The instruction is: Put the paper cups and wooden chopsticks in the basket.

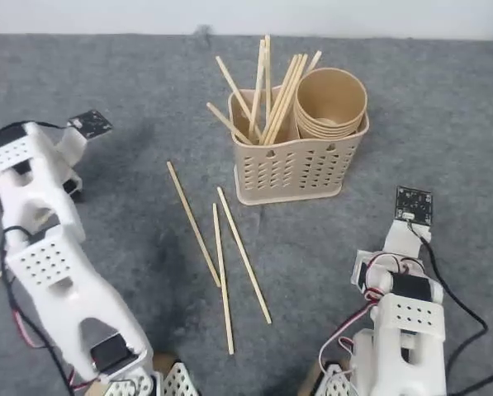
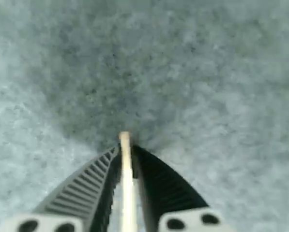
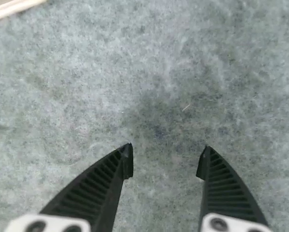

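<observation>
My left gripper (image 2: 127, 151) clamps one chopstick (image 2: 128, 193); carry it level, then tip it upright above the basket (image 1: 291, 169).

Stacked cups (image 1: 332, 99) in basket (image 1: 291, 169); at least four chopsticks (image 1: 222, 272) outside.

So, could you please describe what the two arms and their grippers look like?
One arm and the other arm are white plastic shells with perforated panels, red and black cables and a small dark circuit board each. The left gripper and right gripper have black, ribbed, tapering fingers on white bases.
</observation>
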Motion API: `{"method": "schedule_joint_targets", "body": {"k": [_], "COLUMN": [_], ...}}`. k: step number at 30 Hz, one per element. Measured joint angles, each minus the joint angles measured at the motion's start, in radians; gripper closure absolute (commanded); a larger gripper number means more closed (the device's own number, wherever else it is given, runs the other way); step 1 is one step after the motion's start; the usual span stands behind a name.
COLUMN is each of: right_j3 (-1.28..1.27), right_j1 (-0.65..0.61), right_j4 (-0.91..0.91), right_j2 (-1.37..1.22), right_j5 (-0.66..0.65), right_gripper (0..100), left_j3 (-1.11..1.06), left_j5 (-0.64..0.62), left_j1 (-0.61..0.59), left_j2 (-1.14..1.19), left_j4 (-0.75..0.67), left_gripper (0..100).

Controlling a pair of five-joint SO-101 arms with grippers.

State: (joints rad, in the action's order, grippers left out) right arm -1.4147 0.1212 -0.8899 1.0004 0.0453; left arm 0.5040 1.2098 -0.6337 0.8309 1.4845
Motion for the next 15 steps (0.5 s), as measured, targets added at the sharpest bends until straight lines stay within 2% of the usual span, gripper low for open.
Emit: {"method": "schedule_joint_targets", "body": {"k": [6,15], "right_j3": [0.0,0.0], "right_j1": [-0.002,-0.002], "right_j4": [0.0,0.0], "right_j2": [0.0,0.0], "right_j5": [0.0,0.0], "right_gripper": [77.2,77.2], "left_j3": [0.144,0.354], "left_j5": [-0.02,-0.328], "left_j1": [0.02,0.041], "left_j2": [0.009,0.008], "left_j4": [0.213,0.233], "left_gripper": [99,99]}}
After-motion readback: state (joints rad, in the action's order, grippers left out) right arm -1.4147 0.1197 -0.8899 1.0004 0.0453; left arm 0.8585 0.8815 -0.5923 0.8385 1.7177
